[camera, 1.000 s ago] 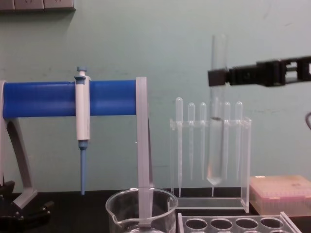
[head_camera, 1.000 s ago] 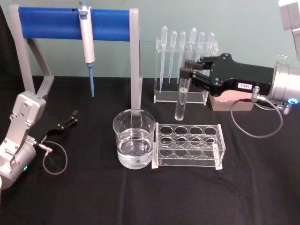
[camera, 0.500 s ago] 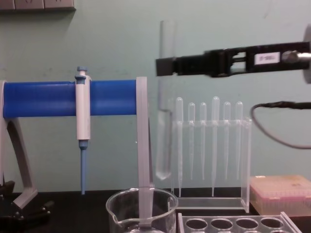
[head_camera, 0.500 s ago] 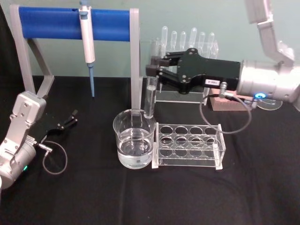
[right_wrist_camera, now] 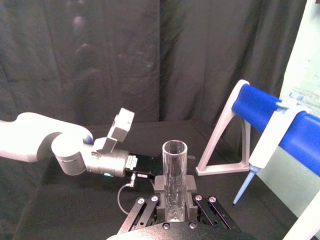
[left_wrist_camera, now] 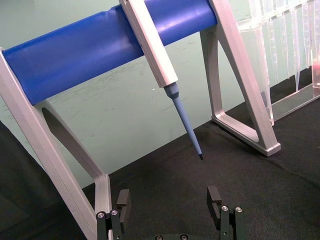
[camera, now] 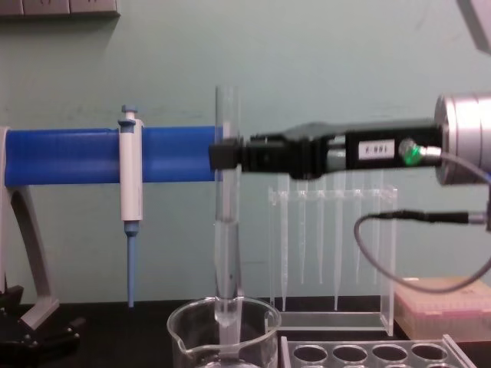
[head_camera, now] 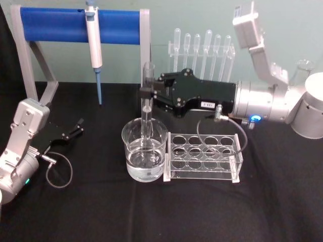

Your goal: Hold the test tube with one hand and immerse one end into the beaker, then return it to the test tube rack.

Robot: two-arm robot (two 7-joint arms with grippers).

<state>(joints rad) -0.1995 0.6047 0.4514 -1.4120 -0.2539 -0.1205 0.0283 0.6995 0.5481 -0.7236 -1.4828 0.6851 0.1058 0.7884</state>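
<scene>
Test tube (head_camera: 147, 121) is being clamped upright between the jaws of the right gripper (head_camera: 147, 94). Its round end is hanging inside the beaker (head_camera: 132, 146), below the rim. Left gripper (head_camera: 76, 127) is lying parked, fingers spread.

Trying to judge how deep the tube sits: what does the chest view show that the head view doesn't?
The chest view adds a side look: the test tube hangs upright, its round bottom just inside the beaker rim. The head view adds the water in the beaker and the whole test tube rack beside it. Both share the right gripper, fingers shut on the tube above the beaker, and the blue pipette stand. The left gripper sits parked at far left.
</scene>
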